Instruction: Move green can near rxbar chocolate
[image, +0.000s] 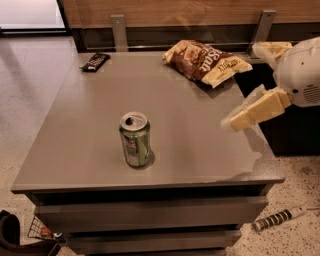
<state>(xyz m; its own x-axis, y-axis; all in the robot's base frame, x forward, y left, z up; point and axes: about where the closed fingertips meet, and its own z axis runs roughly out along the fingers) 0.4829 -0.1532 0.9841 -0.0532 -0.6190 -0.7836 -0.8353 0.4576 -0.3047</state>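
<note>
The green can (135, 139) stands upright on the grey table (80, 135), toward its front middle. The rxbar chocolate (95, 61), a small flat black bar, lies at the table's far left corner. My gripper (235, 120) reaches in from the right, above the table's right side, well to the right of the can and apart from it. It holds nothing that I can see.
A large brown-and-yellow chip bag (206, 61) lies at the back right of the table. A wooden wall with metal brackets runs behind. On the floor lie a striped tool (277, 218) at the front right and a dark object with wire mesh (30, 235) at the front left.
</note>
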